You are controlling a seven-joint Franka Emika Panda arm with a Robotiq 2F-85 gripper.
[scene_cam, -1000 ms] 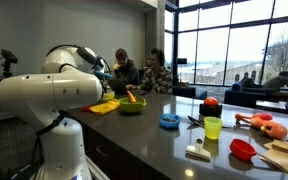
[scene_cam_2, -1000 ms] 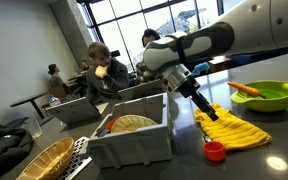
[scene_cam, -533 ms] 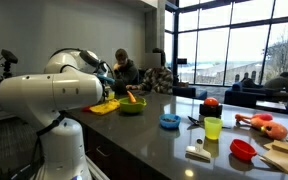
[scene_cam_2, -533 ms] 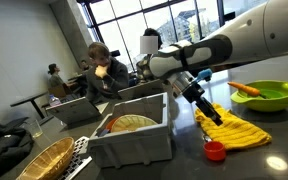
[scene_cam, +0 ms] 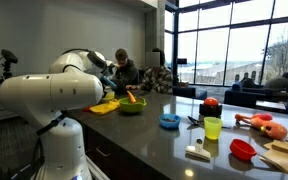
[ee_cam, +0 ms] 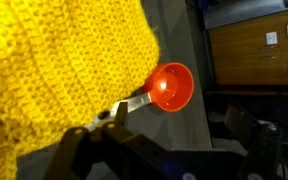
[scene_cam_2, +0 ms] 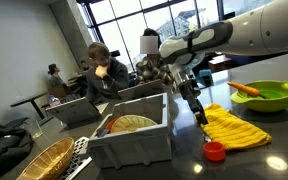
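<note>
Gripper [scene_cam_2: 198,116] is hanging with jaws spread wide, gripping nothing. Over the last second it is sliding off the middle of the cloth [scene_cam_2: 234,127] toward the cloth's edge nearest the bin [scene_cam_2: 134,138], staying low over the counter. Wrist view is showing the scoop [ee_cam: 171,87] lying just beside the cloth. Judgement: both are within reach, neither is touched yet. The bowl [scene_cam_2: 269,96] is sitting beyond.
</note>
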